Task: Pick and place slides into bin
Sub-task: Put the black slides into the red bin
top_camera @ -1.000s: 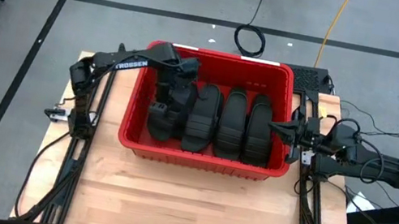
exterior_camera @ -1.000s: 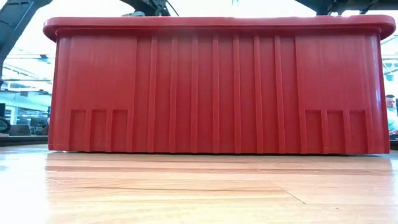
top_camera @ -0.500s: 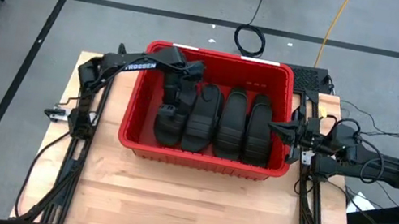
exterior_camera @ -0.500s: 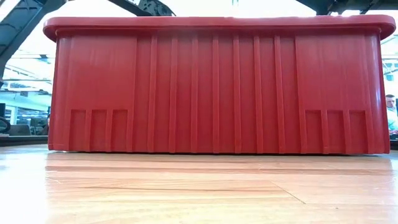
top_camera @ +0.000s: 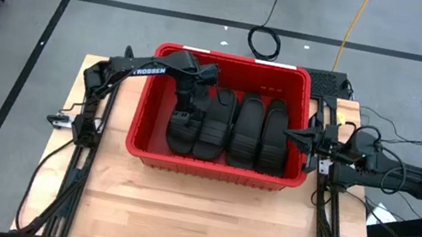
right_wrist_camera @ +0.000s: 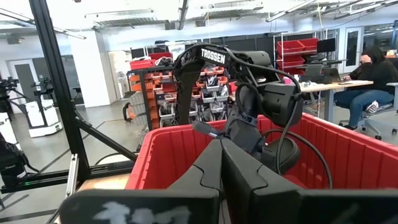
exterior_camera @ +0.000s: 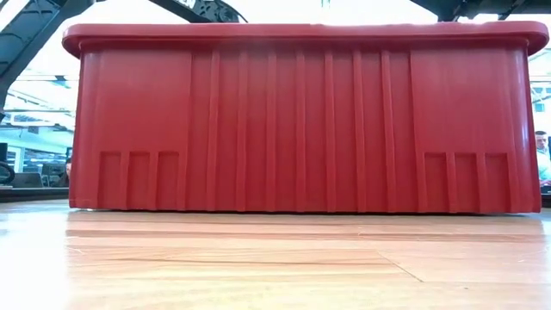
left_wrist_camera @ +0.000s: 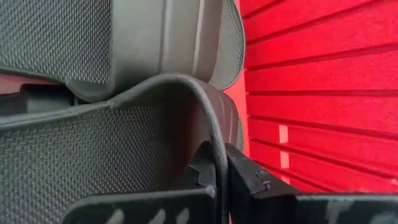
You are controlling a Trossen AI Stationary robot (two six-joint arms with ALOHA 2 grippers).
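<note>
**Inspector:** Grey shop floor with taped lines surrounds a wooden table; on it sits the red bin. What is inside?

**Assistant:** Black slides lie side by side in four columns across the bin floor. From above the exact count cannot be told, since they may be stacked.

**Inspector:** Any slides outside the bin?

**Assistant:** None show on the table in the overhead view, and the table-height view shows only the bin's ribbed front wall and bare wood before it.

**Inspector:** Left arm?

**Assistant:** The left gripper reaches down into the bin over the leftmost column. Its wrist camera shows the fingers closed on the thin edge of a slide's strap, with another slide's textured sole close behind and the red wall beside it.

**Inspector:** Right arm?

**Assistant:** The right gripper waits at the bin's right rim, fingers pressed together, holding nothing.

**Inspector:** Progress, in your judgement?

**Assistant:** Very near the end. This looks like the last slide, already lowered into its place. What remains appears to be release of the strap and withdrawal of the arm.

**Inspector:** Beyond the table?

**Assistant:** A seated person at a desk, well away.
</note>
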